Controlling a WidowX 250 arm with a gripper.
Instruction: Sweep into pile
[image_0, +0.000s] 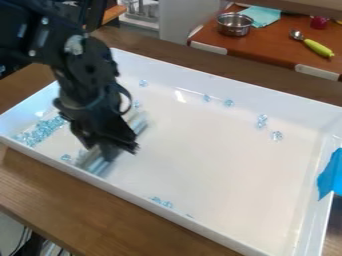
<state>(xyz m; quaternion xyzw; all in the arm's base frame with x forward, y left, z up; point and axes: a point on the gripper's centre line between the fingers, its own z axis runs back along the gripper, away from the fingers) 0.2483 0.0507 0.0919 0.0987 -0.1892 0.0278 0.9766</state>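
My gripper (115, 149) is low over the left part of the white tray (220, 165), shut on a pale, greyish-blue sweeping tool (138, 125). The tool lies slantwise near the tray floor, from the near left wall up to the right. Left of it, a band of small clear-blue pieces (41, 132) lies along the tray's left end. Loose pieces are scattered elsewhere: a few at the near wall (161, 202), others toward the far wall (229, 103) and right (262, 121), and one (65, 157) just left of the tool.
The tray's raised walls stand on a brown wooden table (100, 212). Blue tape (331, 174) hangs over the right wall. Behind, a reddish-brown surface holds a metal pot (234, 24), a teal cloth (262, 15) and a green-handled utensil (316, 47).
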